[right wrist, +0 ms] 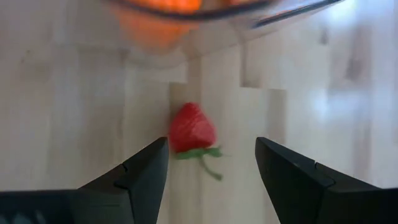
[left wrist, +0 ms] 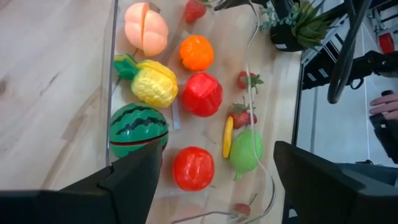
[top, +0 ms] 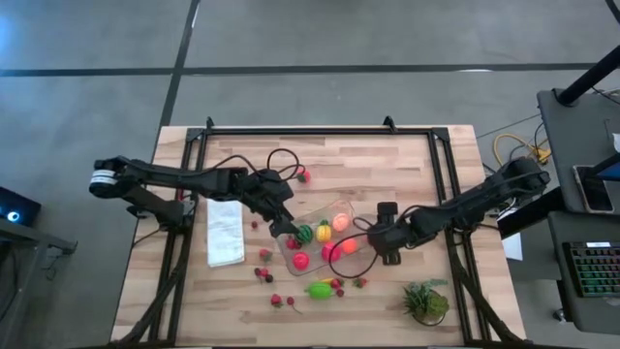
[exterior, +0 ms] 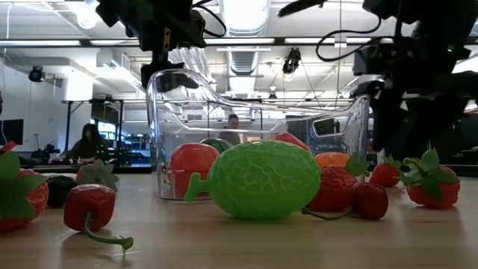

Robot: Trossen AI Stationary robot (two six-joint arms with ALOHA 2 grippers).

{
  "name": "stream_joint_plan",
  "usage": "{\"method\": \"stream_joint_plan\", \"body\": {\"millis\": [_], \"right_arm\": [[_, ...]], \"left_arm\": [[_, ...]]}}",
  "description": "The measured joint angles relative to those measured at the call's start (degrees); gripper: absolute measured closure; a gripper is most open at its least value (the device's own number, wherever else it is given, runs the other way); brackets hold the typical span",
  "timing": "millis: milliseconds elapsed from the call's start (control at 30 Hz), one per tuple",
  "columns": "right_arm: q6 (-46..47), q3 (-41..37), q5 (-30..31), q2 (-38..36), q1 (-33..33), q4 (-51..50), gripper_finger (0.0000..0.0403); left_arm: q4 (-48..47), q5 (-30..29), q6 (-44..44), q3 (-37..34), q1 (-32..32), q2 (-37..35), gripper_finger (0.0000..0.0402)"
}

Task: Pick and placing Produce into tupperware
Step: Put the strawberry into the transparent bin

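Both jaws spread — plank tabletop (top: pixel 387 165) strewn with berries, two people at desks behind

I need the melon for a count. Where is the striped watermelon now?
In the high view the watermelon sits inside the clear container, at its left end, right beside the left gripper.

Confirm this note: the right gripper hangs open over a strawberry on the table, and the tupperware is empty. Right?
Not quite. The tupperware is not empty: the left wrist view shows a watermelon, pineapple and other produce inside. The right gripper does hang open over the strawberry.
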Motion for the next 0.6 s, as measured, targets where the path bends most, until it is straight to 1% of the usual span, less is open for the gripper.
{"method": "stream_joint_plan", "body": {"millis": [133, 300, 600], "right_arm": [[0.02, -2.46, -3.40, 0.06, 0.00, 3.39, 0.0170], [2.69, -3.02, -2.93, 0.07, 0.00, 5.59, 0.0170], [3.04, -6.23, -2.51, 2.35, 0.00, 11.93, 0.0170]], "left_arm": [[2.58, 0.00, -0.48, -1.62, 0.02, -0.46, 0.0107], [2.78, 0.00, -1.55, -2.02, 0.02, -0.47, 0.0107], [2.77, 0.01, -1.17, -2.25, 0.28, -0.49, 0.0107]]}}
